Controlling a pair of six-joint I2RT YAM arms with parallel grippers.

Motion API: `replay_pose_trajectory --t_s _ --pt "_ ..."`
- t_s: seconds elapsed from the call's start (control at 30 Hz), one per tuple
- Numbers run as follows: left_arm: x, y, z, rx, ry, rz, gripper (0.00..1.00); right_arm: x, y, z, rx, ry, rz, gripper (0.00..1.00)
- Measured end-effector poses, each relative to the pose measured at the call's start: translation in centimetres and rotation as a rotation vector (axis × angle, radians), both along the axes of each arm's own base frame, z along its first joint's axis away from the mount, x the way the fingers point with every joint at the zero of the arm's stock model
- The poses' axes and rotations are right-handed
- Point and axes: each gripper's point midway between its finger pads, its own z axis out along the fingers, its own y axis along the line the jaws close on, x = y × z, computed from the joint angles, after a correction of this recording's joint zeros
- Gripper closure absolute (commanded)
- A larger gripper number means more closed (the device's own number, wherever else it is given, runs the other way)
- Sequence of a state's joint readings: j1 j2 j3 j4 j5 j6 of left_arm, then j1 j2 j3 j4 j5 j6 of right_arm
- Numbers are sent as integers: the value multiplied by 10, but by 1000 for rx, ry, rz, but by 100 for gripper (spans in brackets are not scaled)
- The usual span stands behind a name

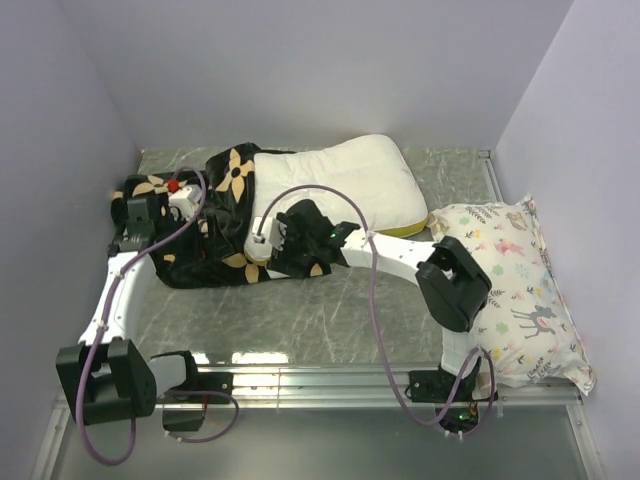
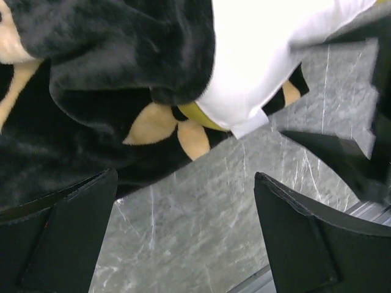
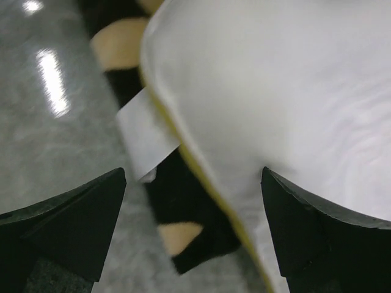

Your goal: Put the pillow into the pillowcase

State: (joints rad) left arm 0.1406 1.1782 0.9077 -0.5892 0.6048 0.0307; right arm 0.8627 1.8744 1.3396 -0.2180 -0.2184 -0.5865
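Plump white quilted pillow (image 1: 345, 185) with yellow edge band, lying flat at rear centre, left end tucked inside black plush pillowcase (image 1: 225, 225) printed with tan flowers, crumpled at rear left, mouth bunched over the pillow's corner.

The top external camera is looking down from high behind the near edge, taking in the whole bench (image 1: 330, 310). Both wrist cameras are hovering close, facing downward, and are sharing the tagged corner of the pillow (image 2: 244, 73), lying over the pillowcase (image 2: 91, 122).
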Motion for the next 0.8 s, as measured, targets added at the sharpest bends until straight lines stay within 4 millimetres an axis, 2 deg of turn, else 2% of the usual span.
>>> replay_pose_trajectory --t_s 0.1,0.2,0.23,0.3,0.33,0.43,0.53,0.7,0.8 --pt "-6 0 2 9 -25 2 1 32 20 6 40 -129 -35 2" --pt "-7 1 -2 16 -32 12 1 57 31 -2 42 -199 -75 10" --pt "-8 1 -5 10 -26 18 1 60 33 -7 34 -206 -78 25" --pt "-6 0 -9 -7 -12 33 7 66 38 -14 19 -218 -69 45" --pt "-4 0 -11 -17 -6 40 11 69 42 -15 17 -222 -66 66" --pt "4 0 -20 -26 12 70 16 80 50 -8 23 -207 -66 100" --pt "13 3 -33 -3 41 118 28 91 58 14 92 -120 -100 100" --pt "31 -2 -54 31 78 180 36 110 54 55 231 10 -175 100" --pt "43 -8 -60 52 62 197 39 112 50 59 263 70 -200 100"
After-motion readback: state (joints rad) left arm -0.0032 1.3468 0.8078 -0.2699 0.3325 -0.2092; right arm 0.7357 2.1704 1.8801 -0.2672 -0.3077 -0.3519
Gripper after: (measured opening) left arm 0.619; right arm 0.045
